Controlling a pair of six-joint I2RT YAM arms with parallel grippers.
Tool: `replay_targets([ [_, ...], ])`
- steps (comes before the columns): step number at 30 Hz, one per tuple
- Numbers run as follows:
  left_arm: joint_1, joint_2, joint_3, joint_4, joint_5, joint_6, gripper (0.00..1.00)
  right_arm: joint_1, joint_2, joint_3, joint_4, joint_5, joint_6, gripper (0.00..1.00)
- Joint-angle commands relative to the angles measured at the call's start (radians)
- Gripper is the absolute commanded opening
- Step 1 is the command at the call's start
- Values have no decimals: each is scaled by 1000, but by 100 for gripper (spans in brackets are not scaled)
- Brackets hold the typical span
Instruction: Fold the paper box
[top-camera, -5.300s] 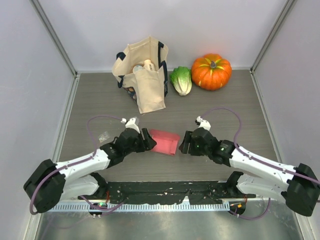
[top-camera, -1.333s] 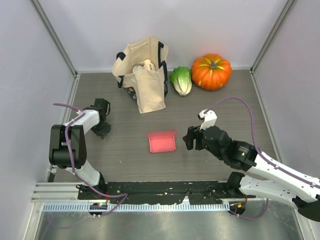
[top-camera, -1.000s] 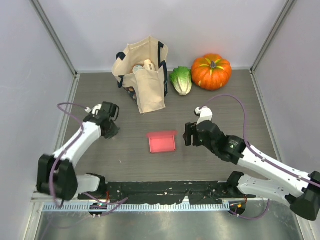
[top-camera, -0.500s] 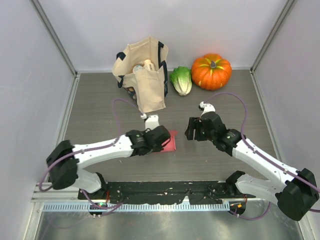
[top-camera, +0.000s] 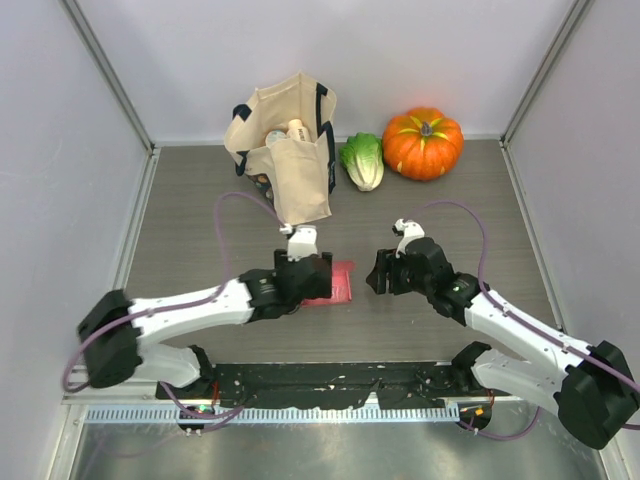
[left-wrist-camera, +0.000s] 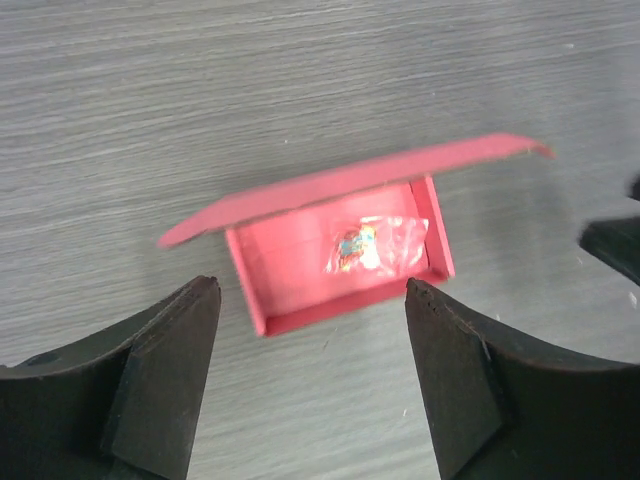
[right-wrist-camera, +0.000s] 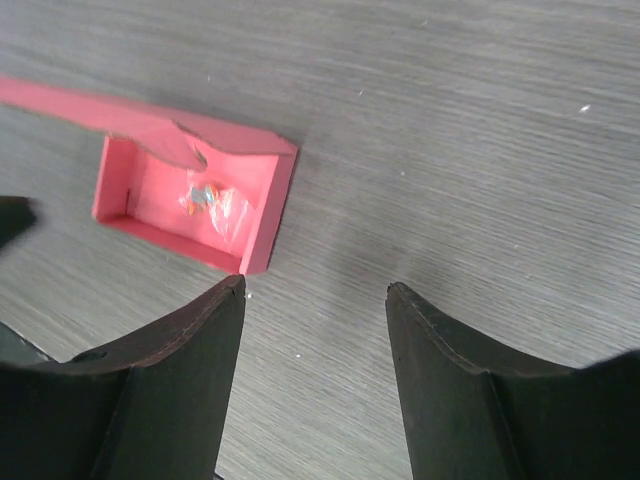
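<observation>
Pink paper box (left-wrist-camera: 340, 262) long axis left-right, open side up, lid raised; left pincer (left-wrist-camera: 310, 300), right pincer (right-wrist-camera: 315, 295) both released.

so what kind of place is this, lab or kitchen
Probably a robot lab cell: plain grey walls box in the table, a mounting rail runs along its near edge, and the pumpkin and tote bag look like props.

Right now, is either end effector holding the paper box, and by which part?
Nothing is held. The left end effector hangs open over the paper box, the right end effector open beside it.
</observation>
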Motion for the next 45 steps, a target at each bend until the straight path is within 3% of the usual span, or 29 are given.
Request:
replay_targets([
  [1,19,-324,-220,219,96,227,79,0,-28,-67,295,-166,-147,62],
  [2,45,-390,-337,286,168,273,80,0,-22,-83,338,-208,-154,61],
  [4,116,-495,-388,293,201,312,80,4,3,-66,404,-248,-173,56],
  [7,221,-555,-485,414,307,353,88,7,66,-29,380,-196,-300,52],
  [8,255,-550,-535,529,365,353,90,7,93,-14,371,-168,-322,52],
  [11,328,-483,-563,653,441,371,100,7,97,-41,447,-205,-348,54],
  [15,364,-368,-595,875,493,417,98,7,107,-104,601,-216,-422,55],
  [17,386,-288,-600,975,548,443,96,7,126,-101,609,-211,-465,54],
  [21,397,-213,-582,1025,589,485,88,7,184,-87,638,-222,-485,50],
  [26,412,-188,-568,1020,594,519,64,7,235,-86,676,-236,-493,46],
  [37,414,-181,-545,977,570,540,42,17,288,-72,708,-237,-500,28],
  [42,412,-194,-534,942,522,539,31,69,304,-77,730,-156,-485,16],
  [45,406,-208,-534,917,496,534,32,112,318,-74,747,-80,-470,8],
])
